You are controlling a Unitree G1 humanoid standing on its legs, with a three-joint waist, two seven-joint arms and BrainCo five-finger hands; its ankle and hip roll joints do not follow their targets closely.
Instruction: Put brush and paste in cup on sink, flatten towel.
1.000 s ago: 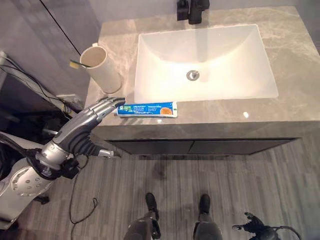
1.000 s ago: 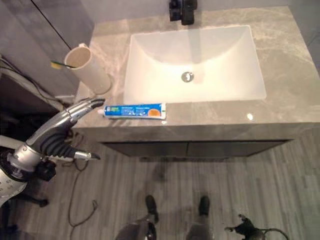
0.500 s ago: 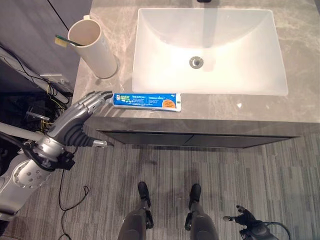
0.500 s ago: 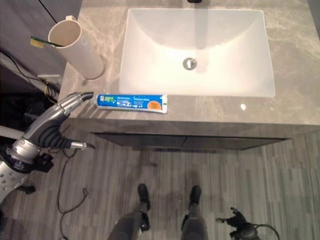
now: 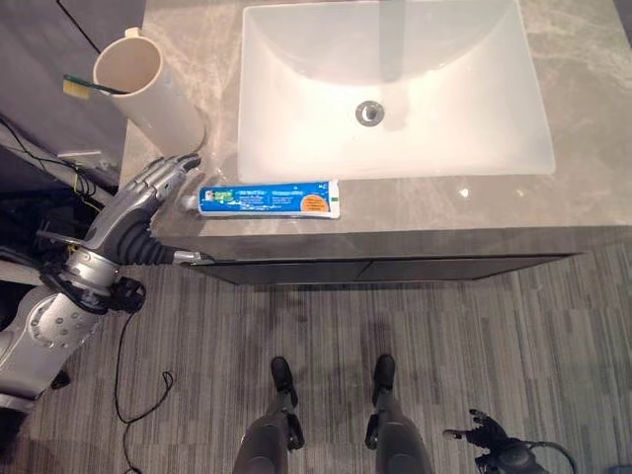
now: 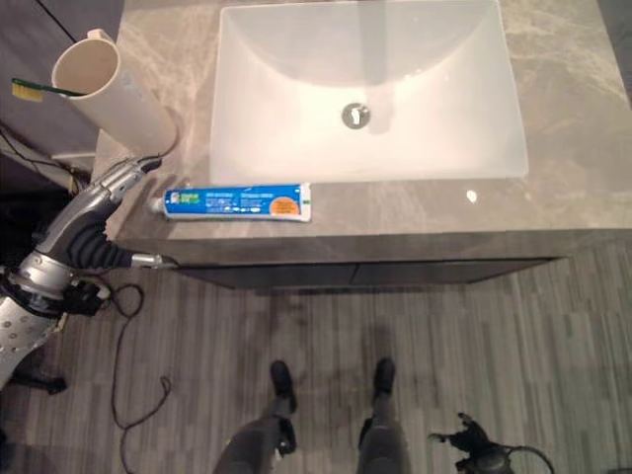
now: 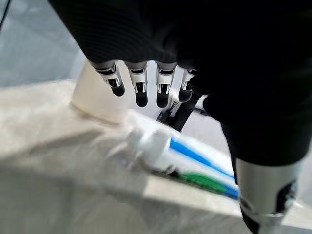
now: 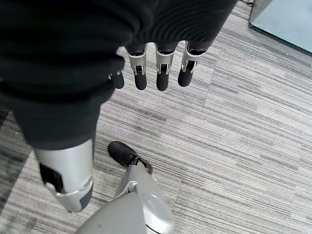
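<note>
Evidently the toothpaste step is the one in hand. The cream cup (image 5: 148, 89) stands on the grey counter (image 5: 592, 148) at its left end, beside the white basin (image 5: 395, 89), and the toothbrush (image 5: 91, 87) is already in it — its green-and-yellow end pokes out over the rim. The toothpaste tube (image 5: 269, 198) lies flat along the counter's front edge, just in front of the basin, its white cap pointing toward the robot's left.

The left hand (image 5: 148, 193) hovers at the counter's left front corner, fingers straight and loosely spread, holding nothing; its fingertips (image 7: 141, 100) hang just above and beside the cap end of the tube, apart from it as far as the wrist view lets one judge. The right hand (image 8: 151, 73) hangs low over the floor with relaxed, empty fingers (idle, well away from the work).

Next, I would say, the left hand needs to come down over the cap end and close thumb and fingers round the tube — then lift it, tip it upright and lower it into the cup next to the brush. With the tube so near the edge, a clumsy nudge could send it off the counter.
</note>
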